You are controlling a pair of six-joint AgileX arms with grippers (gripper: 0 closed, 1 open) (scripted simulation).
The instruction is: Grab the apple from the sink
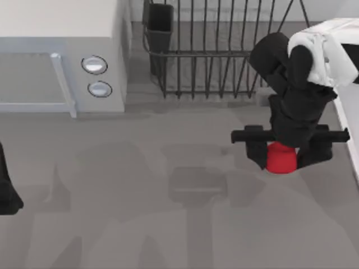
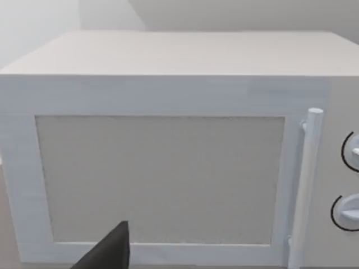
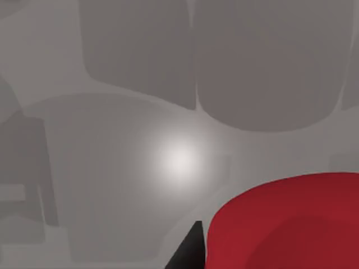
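Note:
The small bright red apple point(image 1: 280, 158) sits between the black fingers of my right gripper point(image 1: 282, 159), which is shut on it at the right of the top view. It hangs over the grey surface, just left of a pale raised edge point(image 1: 350, 134) that looks like the sink's rim. The basin itself lies beyond the frame's right border. In the right wrist view the apple point(image 3: 286, 224) is very close, with one dark fingertip point(image 3: 188, 252) beside it. My left arm point(image 1: 7, 190) is parked at the far left edge.
A white microwave point(image 1: 61, 50) with two round knobs stands at the back left and faces the left wrist camera point(image 2: 168, 151). A dark wire dish rack point(image 1: 224, 56) with a dark cup point(image 1: 160, 25) stands at the back, just behind my right arm.

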